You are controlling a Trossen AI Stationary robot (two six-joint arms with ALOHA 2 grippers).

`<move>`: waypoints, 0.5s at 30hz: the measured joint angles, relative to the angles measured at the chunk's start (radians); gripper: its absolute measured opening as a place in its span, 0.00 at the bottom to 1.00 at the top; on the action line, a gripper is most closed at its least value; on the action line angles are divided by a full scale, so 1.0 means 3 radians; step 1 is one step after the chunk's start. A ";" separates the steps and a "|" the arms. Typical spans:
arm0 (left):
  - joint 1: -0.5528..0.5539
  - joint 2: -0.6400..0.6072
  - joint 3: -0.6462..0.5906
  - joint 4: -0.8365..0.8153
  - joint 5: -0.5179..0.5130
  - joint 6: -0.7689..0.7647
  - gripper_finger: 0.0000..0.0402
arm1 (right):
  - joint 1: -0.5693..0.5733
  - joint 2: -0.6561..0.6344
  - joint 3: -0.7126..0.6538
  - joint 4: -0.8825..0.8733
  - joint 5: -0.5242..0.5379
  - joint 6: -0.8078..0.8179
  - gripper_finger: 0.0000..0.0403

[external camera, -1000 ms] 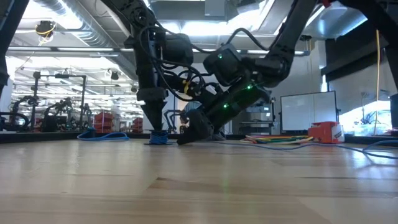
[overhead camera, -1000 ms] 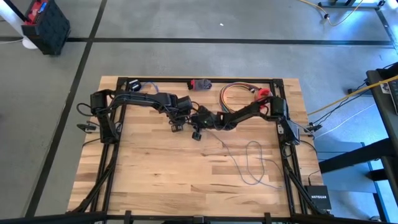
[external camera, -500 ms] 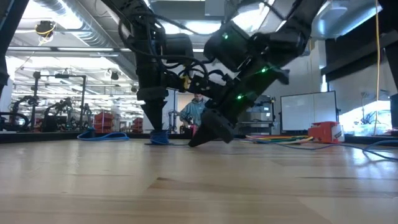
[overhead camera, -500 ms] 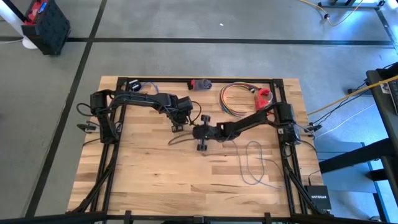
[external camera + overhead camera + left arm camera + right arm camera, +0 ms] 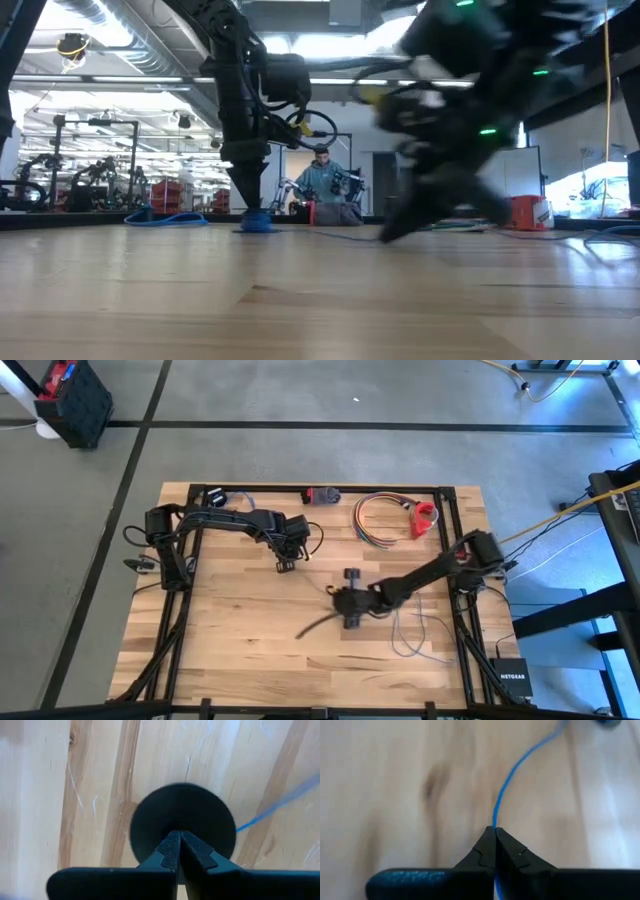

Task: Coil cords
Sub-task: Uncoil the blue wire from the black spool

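Note:
The cord is a thin blue-grey wire; its slack loops lie on the table at the near right. It ends in a black round disc, which lies flat on the wood under my left gripper, left of the table's middle. My left gripper is shut and points down at the disc. My right gripper is low over the table's middle and shut on the wire. It shows blurred in the low view. My left gripper stands with its shut fingertips on the middle of the disc's top face, pointing down from above. The disc lies flat on the table, and the wire leaves it at one side. My right gripper pinches the wire between its two fingertips, a single strand running along the fingers. The wire runs on ahead of the tips just over the wood, gently curved.
A coiled bundle of coloured cables and a red object lie at the far right. A small red and dark item and a blue cord lie at the far edge. A person sits in the room beyond.
My right gripper has swept from close beside my left gripper toward the table's near edge and right, staying shut. The disc has stayed where it was.

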 joint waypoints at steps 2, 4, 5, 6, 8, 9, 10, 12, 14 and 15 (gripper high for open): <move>0.0000 0.0000 0.0001 0.0005 -0.0001 -0.0006 0.01 | 0.0091 -0.0203 -0.0226 -0.0004 -0.0027 0.0105 0.01; 0.0000 0.0000 0.0001 0.0001 -0.0002 -0.0012 0.01 | 0.0180 -0.0423 -0.0441 -0.0060 -0.0037 0.0251 0.01; 0.0000 0.0000 0.0001 0.0001 -0.0003 -0.0021 0.01 | 0.0221 -0.0535 -0.0544 -0.0112 -0.0049 0.0329 0.01; 0.0000 0.0000 0.0001 -0.0001 -0.0003 -0.0029 0.01 | 0.0264 -0.0654 -0.0638 -0.0174 -0.0049 0.0419 0.01; 0.0000 0.0000 0.0001 -0.0003 -0.0003 -0.0040 0.01 | 0.0341 -0.0897 -0.0810 -0.0357 -0.0058 0.0631 0.01; 0.0000 0.0000 0.0001 -0.0002 -0.0004 -0.0043 0.01 | 0.0376 -0.1020 -0.0882 -0.0484 -0.0060 0.0752 0.01; 0.0000 0.0000 0.0001 0.0003 -0.0003 -0.0052 0.01 | 0.0406 -0.1145 -0.0943 -0.0636 -0.0062 0.0886 0.01; 0.0000 0.0000 0.0001 0.0003 -0.0003 -0.0064 0.01 | 0.0455 -0.1391 -0.1047 -0.0992 -0.0056 0.1190 0.01; 0.0000 0.0000 0.0001 0.0004 -0.0002 -0.0066 0.01 | 0.0497 -0.1629 -0.1117 -0.1396 -0.0036 0.1493 0.01; 0.0000 0.0000 0.0001 0.0010 -0.0003 -0.0066 0.01 | 0.0518 -0.1743 -0.1136 -0.1610 -0.0021 0.1632 0.01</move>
